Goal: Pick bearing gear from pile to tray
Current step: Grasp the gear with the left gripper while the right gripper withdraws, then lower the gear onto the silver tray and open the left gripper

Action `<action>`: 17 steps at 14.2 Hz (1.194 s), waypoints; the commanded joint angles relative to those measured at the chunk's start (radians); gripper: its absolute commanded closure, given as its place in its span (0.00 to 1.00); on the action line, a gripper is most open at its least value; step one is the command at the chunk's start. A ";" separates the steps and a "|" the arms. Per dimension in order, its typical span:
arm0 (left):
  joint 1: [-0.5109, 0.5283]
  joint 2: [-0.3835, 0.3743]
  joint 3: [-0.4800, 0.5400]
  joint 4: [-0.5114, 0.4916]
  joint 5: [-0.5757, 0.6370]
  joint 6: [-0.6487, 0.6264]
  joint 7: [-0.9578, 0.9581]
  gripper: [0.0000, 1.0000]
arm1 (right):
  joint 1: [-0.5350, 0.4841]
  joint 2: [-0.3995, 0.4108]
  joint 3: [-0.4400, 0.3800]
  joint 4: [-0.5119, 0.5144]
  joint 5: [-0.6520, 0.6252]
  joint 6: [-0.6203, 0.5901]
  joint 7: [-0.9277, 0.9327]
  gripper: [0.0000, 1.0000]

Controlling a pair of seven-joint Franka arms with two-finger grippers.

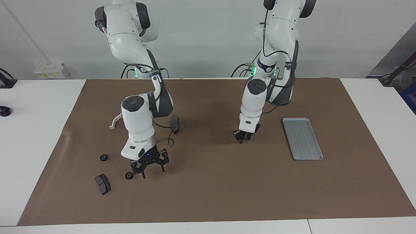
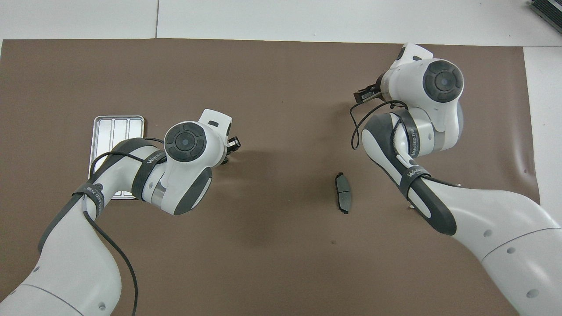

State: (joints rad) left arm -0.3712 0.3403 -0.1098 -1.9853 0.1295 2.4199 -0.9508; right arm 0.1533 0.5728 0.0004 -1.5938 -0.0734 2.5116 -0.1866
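My left gripper (image 1: 241,139) is down on the brown mat beside the tray (image 1: 302,138), toward the middle of the table. Its fingers stand narrow on a lone black bearing gear, which they mostly hide. The tray is silver, ridged and holds nothing. My right gripper (image 1: 149,165) hangs open just above the mat at the pile, close beside one gear (image 1: 129,175). Another gear (image 1: 103,157) lies a little nearer to the robots. In the overhead view the right arm covers both pile gears.
One dark brake pad (image 1: 103,184) lies by the pile gears, another brake pad (image 1: 175,124) nearer mid-mat. The right arm half hides the white half-ring bracket (image 1: 113,123). The brown mat (image 1: 211,195) covers most of the table.
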 commanded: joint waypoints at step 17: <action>-0.034 -0.029 0.005 -0.061 0.019 0.019 -0.028 1.00 | -0.121 0.027 0.020 -0.058 0.004 -0.013 0.019 0.26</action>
State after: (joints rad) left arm -0.3877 0.3352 -0.1164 -2.0102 0.1322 2.4218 -0.9602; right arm 0.0447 0.6036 0.0137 -1.6405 -0.0712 2.5056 -0.1826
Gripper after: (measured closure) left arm 0.762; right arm 0.256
